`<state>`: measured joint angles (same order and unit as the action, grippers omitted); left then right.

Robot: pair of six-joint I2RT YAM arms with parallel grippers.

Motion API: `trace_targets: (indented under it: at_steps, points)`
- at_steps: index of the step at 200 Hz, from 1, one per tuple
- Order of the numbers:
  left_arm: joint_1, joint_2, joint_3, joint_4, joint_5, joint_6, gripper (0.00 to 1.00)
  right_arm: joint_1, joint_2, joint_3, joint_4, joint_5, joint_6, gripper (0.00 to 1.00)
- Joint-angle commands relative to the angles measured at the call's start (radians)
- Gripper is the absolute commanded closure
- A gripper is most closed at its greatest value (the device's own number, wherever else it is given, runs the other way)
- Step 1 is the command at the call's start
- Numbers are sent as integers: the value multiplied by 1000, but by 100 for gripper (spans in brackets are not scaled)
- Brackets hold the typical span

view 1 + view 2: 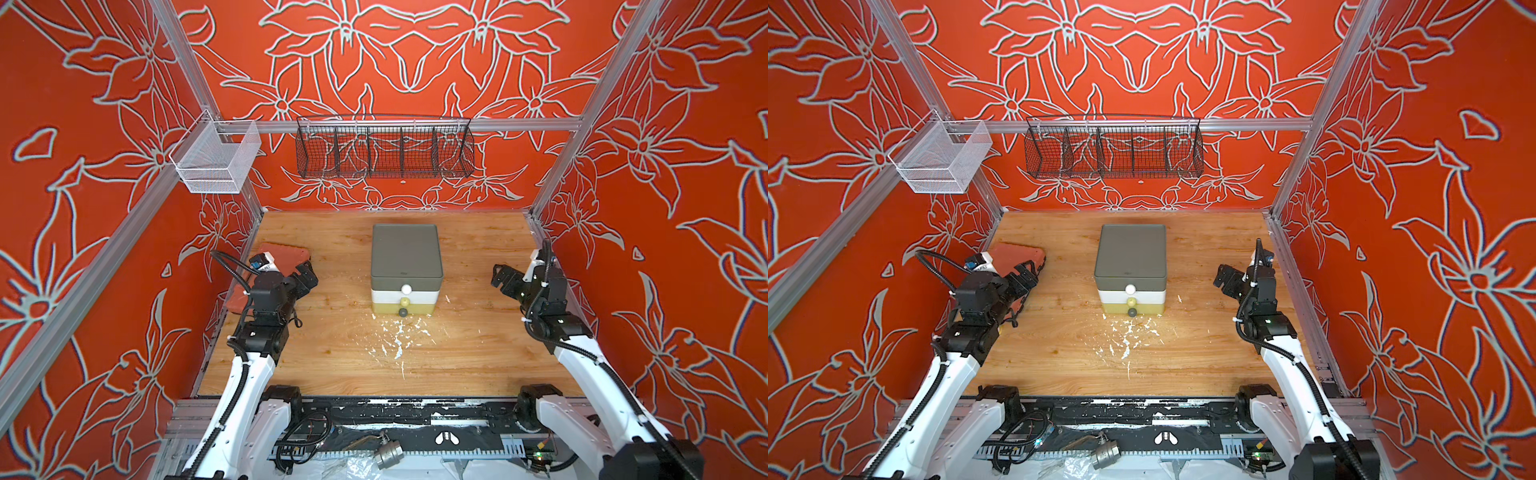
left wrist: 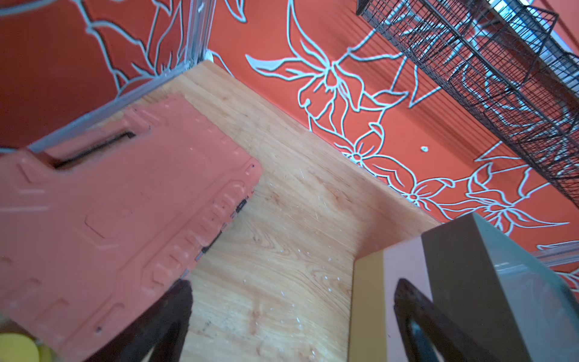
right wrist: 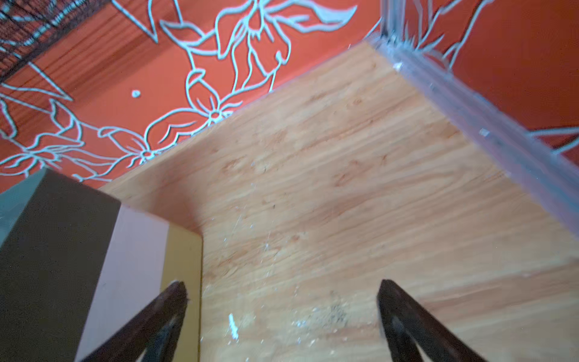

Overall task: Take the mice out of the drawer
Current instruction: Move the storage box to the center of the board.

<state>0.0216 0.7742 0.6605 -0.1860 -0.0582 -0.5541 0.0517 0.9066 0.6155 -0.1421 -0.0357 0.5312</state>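
Both arms reach forward, flanking the drawer unit (image 1: 406, 253) at the middle of the surface (image 1: 332, 353). The left pincer (image 1: 309, 276), beside a red case (image 1: 286, 253), and the right pincer (image 1: 500, 279) hang low, spread wide and empty. The grey, white and olive drawers are shut, and the mice are hidden.

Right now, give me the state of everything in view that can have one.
Drawer unit: all three drawers shut.
Mice: none in view.
Left gripper: open, holding nothing.
Right gripper: open, holding nothing.
Red case: lying on the table by the left gripper.
Black wire basket: hanging on the back rail, nothing seen inside.
White mesh basket: hanging, nothing seen inside.
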Motion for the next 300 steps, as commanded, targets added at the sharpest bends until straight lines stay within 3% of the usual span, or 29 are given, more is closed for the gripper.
trace_targets:
  at_steps: [1, 30, 52, 83, 140, 236, 277, 300]
  points:
    - [6, 15, 71, -143, 168, -96, 3, 3, 33, 52, -101, -199, 126, 2]
    - [-17, 63, 148, -184, 406, -97, 3, 80, 76, 108, -131, -300, 187, 2]
    - [-106, 109, 212, -211, 479, -82, 3, 189, 106, 164, -150, -276, 224, 2]
    - [-242, 163, 279, -212, 469, -54, 3, 297, 204, 263, -128, -277, 261, 2]
    - [-363, 290, 317, -170, 471, -60, 2, 383, 410, 460, -102, -278, 246, 2]
    - [-493, 332, 377, -222, 453, -10, 3, 425, 689, 769, -148, -385, 148, 2]
    - [-526, 312, 425, -315, 383, 7, 3, 428, 839, 983, -238, -432, 79, 2]
    - [-528, 288, 451, -353, 370, 18, 3, 428, 872, 1092, -348, -384, 17, 2]
